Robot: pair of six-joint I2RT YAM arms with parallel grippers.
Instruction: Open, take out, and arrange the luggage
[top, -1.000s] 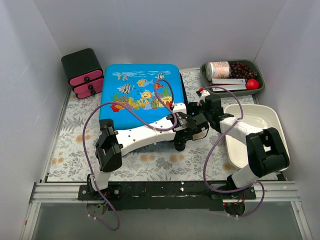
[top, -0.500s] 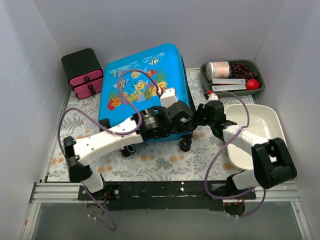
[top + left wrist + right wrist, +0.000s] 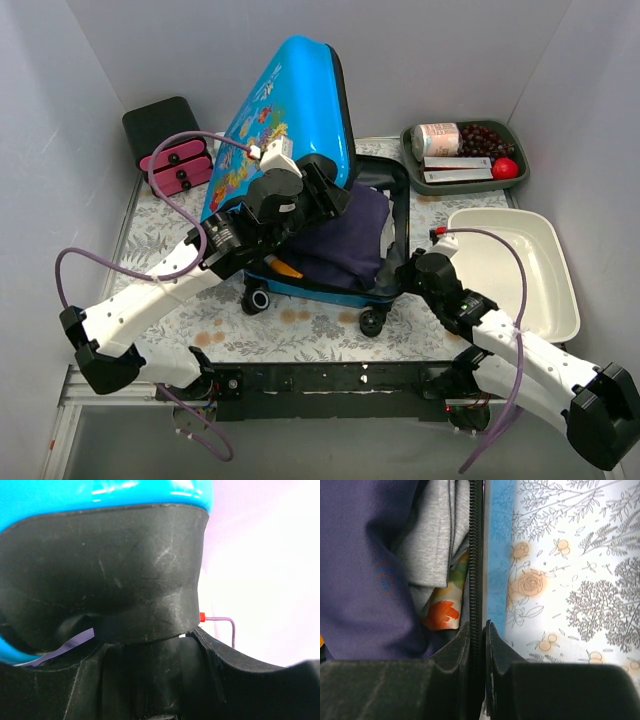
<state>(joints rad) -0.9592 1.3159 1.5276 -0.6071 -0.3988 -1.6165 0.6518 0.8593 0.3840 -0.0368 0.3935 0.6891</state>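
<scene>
The luggage [image 3: 290, 110] sits mid-desk and stands open. Its lower shell lies flat on the floral desk [image 3: 310, 325], with the long axis running from the near edge toward the back wall. The two black wheels [image 3: 257, 297] point at the arms' bases. The bright-blue lid stands steeply upright along the left long side, with its cartoon fish print facing left and its open mouth facing right. No lettering can be made out on the shell. Inside lie a dark purple cloth [image 3: 350, 235], a grey garment [image 3: 432, 540] and a fabric with an orange flower print [image 3: 442, 612]. The left fingers [image 3: 322, 186] are up at the lid's free edge. In the left wrist view they flank the lid's thick black rim trim and look closed on it. The right fingers [image 3: 545, 690] are low at the right side of the lower shell, pinched nearly together on the black zipper rim. Blue shell and floral desk show just beyond them. At the far left, just beside the lid, stands a black box with pink drawers [image 3: 170, 140]. At the far right a dark tray [image 3: 465, 187] holds a can [image 3: 436, 138] whose label is too small to read, dark grapes [image 3: 485, 138], a flat packet with unreadable print and a red ball [image 3: 505, 168]. A white bin [image 3: 510, 270] lies right of the luggage.
</scene>
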